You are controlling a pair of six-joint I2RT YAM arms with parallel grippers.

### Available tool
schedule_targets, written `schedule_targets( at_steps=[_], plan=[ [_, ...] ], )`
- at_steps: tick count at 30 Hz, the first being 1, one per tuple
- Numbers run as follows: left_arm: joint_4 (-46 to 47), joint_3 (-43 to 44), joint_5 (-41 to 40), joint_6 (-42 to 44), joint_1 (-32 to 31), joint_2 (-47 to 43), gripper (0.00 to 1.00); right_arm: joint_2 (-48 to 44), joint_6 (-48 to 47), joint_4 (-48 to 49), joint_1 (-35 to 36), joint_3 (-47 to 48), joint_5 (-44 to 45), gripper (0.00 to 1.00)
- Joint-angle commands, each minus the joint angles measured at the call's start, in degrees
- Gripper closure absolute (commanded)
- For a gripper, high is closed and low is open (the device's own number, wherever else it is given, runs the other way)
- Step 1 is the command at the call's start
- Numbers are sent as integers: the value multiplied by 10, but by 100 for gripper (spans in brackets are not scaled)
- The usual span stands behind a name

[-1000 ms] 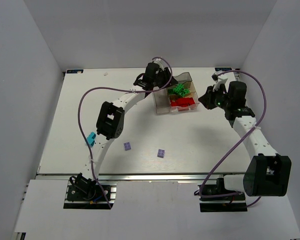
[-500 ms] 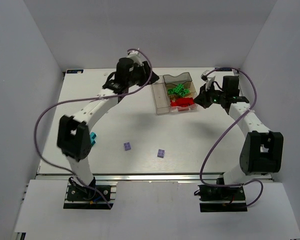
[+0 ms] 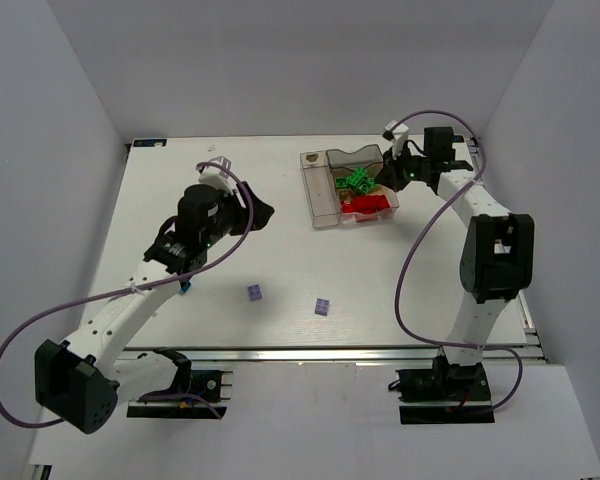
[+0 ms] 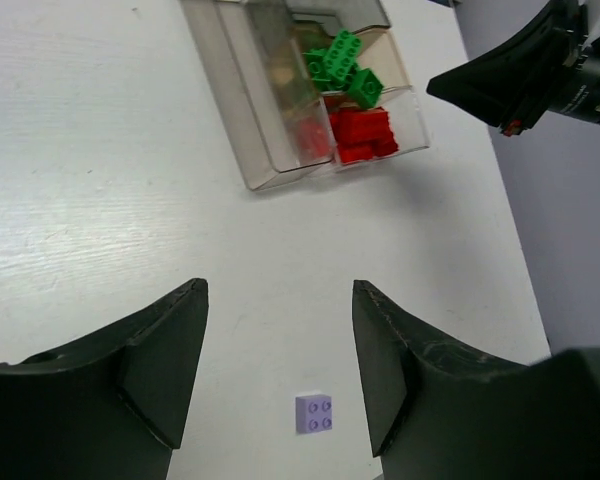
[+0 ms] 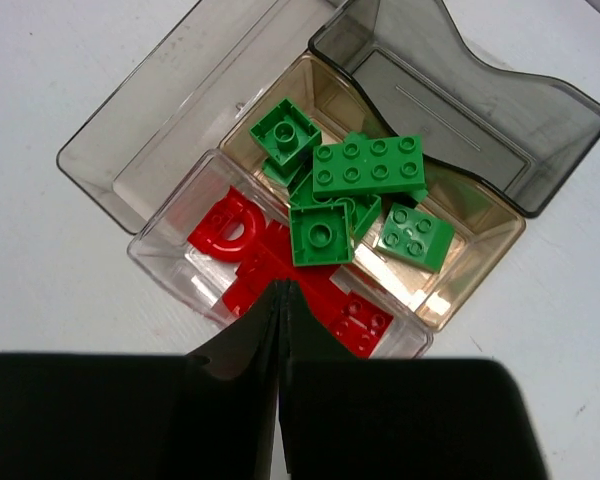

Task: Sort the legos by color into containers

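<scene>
Here's the white table [image 3: 160, 200], and both arms are out over it. The left gripper [image 4: 277, 295] hangs over the open middle of the table, angled down, with its jaws apart and nothing between them. A loose brick sits just below in its wrist view, so this looks like a line-up for a pick.

Across the way, the right gripper [image 5: 282, 300] hovers at the right-hand side of the bins. Its fingers are pressed together and it carries nothing. My read is that it's parked there or nudging, not delivering.

The clear plastic block of joined containers [image 5: 130, 140] stands at the far side, right of centre, with one long narrow compartment alongside shorter ones. The sorting shows already.

- **Green:** the green studded bricks [image 5: 368, 165] are heaped in the tan-bottomed middle bin. I count four on top, with perhaps another buried.
- **Red:** the red studded bricks [image 5: 230, 225] fill the bin nearest the right gripper. There are at least three, one of them arched, but they overlap too much for a firm count.
- **Lilac:** no lilac shows in the bins. Two small lilac square bricks lie on the table well apart from the containers, one [image 3: 254, 292] to the left and the other [image 3: 322, 306] to the right. They're probably the next job.
- **Teal:** a single teal brick [image 3: 184, 287] peeks out beside the left arm, mostly hidden.
</scene>
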Motion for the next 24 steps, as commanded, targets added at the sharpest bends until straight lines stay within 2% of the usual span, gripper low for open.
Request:
schedule_targets(
  at_steps=[1,24],
  plan=[
    [-33,-5,-50,-13,0,-36,30,29,-23,-14,8,51,6,100],
    [-78,-34,-87,-45,0,-79,30,130,-87,-72,34,129,24,100]
  ],
)
